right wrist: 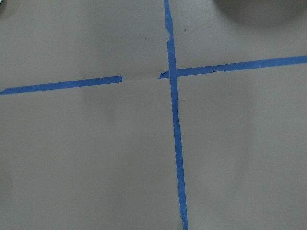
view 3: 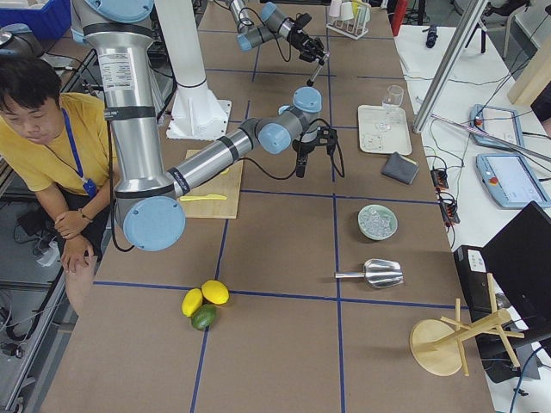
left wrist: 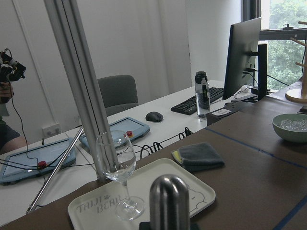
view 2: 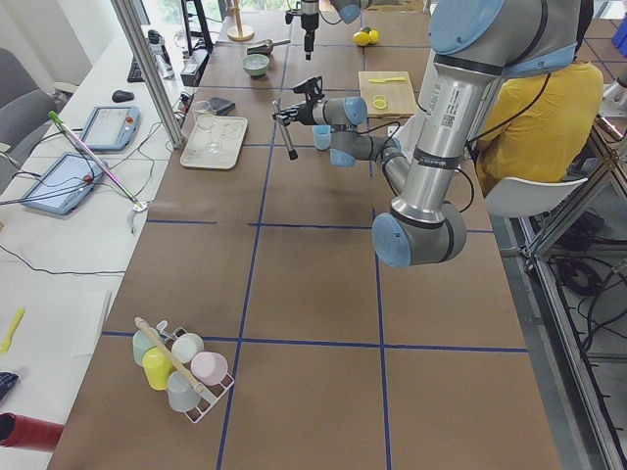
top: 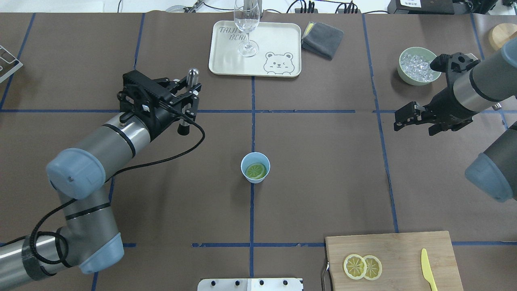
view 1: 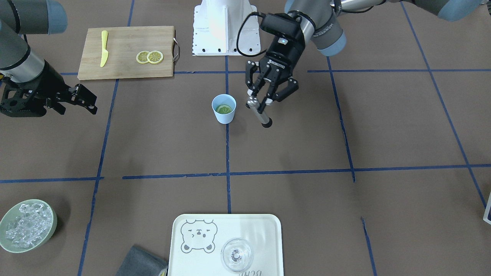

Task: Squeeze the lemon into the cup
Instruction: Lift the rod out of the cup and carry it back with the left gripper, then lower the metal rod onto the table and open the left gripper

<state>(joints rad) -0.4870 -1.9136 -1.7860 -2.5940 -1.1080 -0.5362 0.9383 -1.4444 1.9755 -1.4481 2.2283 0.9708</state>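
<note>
Table (top: 323,182): brown, gridded with blue tape.

Left arm (top: 121,137): reaching in over the table's left half, wrist tilted so its camera looks towards the tray. Right arm (top: 476,89): held over the far right part, beside the bowl.

Board (view 1: 126,42): wood, metal handle, on the robot's near right, well apart from the cup.

Tray (top: 282,36): cream, bear print, at the far edge, glass (top: 247,24) upright on it. Grey cloth (top: 323,38) just beside the tray.

Bowl (top: 410,81): pale green, full of ice, near the right wrist.

Left gripper (view 1: 260,99): clamped on a metal rod (view 1: 261,113) with a black end, held aslant above the table, near the cup but apart from it.

Right gripper (view 1: 91,104): fingers apparently parted, nothing between them, clear of the table.

Cup (view 1: 224,118): light blue, upright at the table's middle, on a tape line, touched by neither gripper.

Knife (view 1: 104,48): yellow, flat on the board. Slices (view 1: 149,57): two, overlapping, also on the board.

Lemon (view 1: 224,109): inside the cup, cut face up, below the rim.
</note>
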